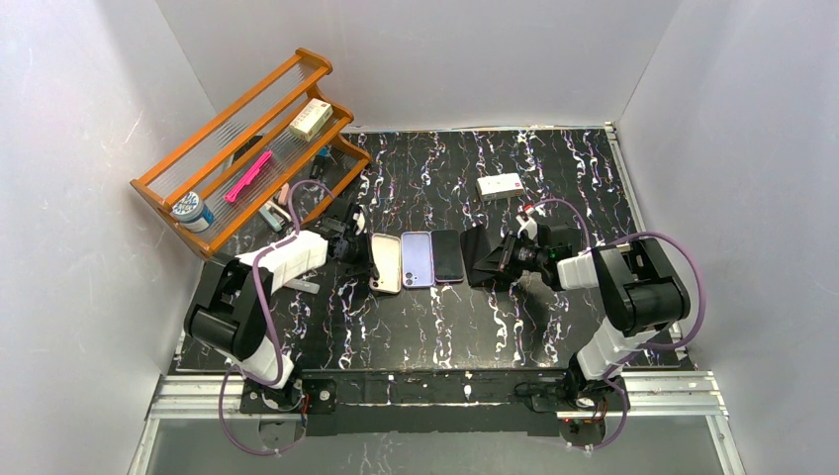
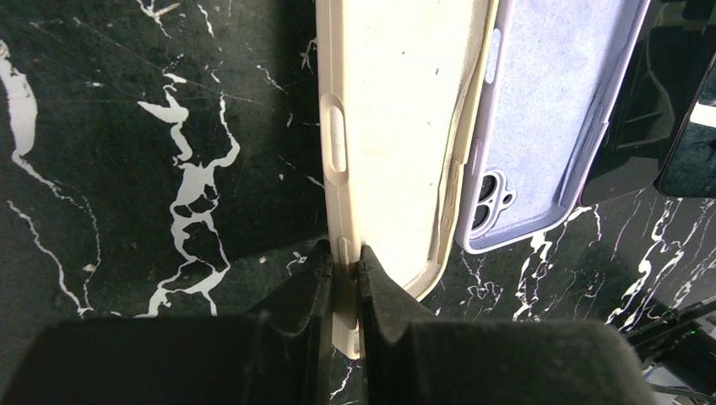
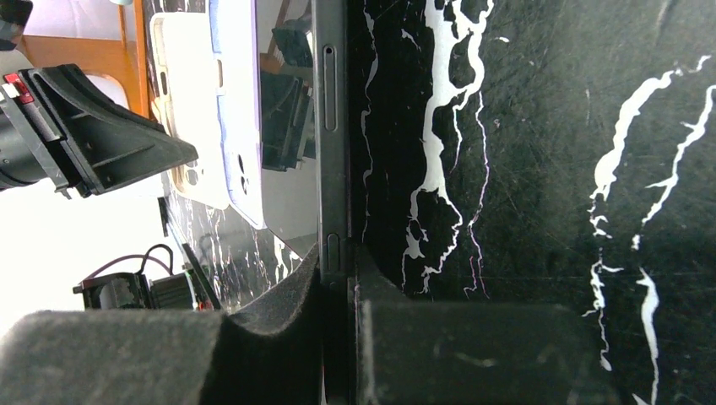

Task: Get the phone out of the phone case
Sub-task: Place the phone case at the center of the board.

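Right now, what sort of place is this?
Likely a lab robot cell: white walls box in a marbled table, an aluminium rail fronts it, and a wooden rack holds small items.

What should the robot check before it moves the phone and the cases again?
1. Left end effector pinching the cream case by its side wall: ok.
2. Right end effector pinching the black case by its edge: ok.
3. Cream case has no phone inside: ok.
4. Purple case has no phone inside: ok.
5. Black phone is clear of the purple case beside it: cannot tell, they lie edge to edge.
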Controlling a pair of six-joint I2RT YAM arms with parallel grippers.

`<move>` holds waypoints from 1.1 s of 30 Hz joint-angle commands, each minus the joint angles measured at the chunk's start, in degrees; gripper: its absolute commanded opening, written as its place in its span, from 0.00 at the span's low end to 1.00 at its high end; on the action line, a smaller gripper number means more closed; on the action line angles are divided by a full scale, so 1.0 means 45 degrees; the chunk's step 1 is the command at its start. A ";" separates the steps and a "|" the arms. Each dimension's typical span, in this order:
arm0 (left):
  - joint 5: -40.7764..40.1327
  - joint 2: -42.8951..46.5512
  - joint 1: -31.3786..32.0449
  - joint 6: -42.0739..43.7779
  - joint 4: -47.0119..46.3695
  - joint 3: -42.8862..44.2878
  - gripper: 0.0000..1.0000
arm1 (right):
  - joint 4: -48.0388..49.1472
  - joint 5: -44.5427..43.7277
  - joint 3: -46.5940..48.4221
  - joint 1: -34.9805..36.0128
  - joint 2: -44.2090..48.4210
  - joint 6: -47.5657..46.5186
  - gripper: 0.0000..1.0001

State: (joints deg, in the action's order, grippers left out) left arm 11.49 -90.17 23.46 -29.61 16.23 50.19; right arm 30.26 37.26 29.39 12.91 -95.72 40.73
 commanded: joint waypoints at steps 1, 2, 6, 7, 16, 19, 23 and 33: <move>0.0769 -0.0556 0.0216 -0.0423 -0.1693 0.0147 0.01 | 0.0420 0.0106 0.0328 0.0135 -0.0214 0.0032 0.18; 0.0807 -0.0620 0.0216 -0.0449 -0.1751 0.0136 0.01 | 0.0392 0.0076 0.0364 0.0139 -0.0254 0.0014 0.20; 0.0630 -0.0706 0.0216 -0.0467 -0.1775 0.0121 0.02 | 0.0227 -0.0123 0.0417 0.0217 -0.0394 -0.0121 0.28; 0.0555 -0.0709 0.0216 -0.0461 -0.1788 0.0116 0.02 | 0.0143 -0.0170 0.0429 0.0247 -0.0406 -0.0175 0.29; -0.0760 -0.0689 0.0216 -0.0511 -0.1351 0.0114 0.17 | -0.1958 -0.1084 0.0775 0.0355 0.0173 -0.1178 0.48; -0.1228 -0.0609 0.0216 -0.0573 -0.1257 0.0059 0.19 | -0.2882 -0.1464 0.1004 0.0417 0.0345 -0.1590 0.52; -0.1723 -0.0493 0.0216 -0.0694 -0.1239 -0.0068 0.24 | -0.3903 -0.2064 0.1167 0.0577 0.0409 -0.1975 0.55; -0.2284 -0.0225 0.0216 -0.0863 -0.1211 -0.0231 0.55 | -0.6000 -0.3868 0.1835 0.1186 0.0609 -0.2622 0.69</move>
State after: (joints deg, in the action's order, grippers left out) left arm 4.29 -92.25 24.29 -33.39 9.78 50.02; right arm 12.93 29.69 37.28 17.52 -92.40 33.54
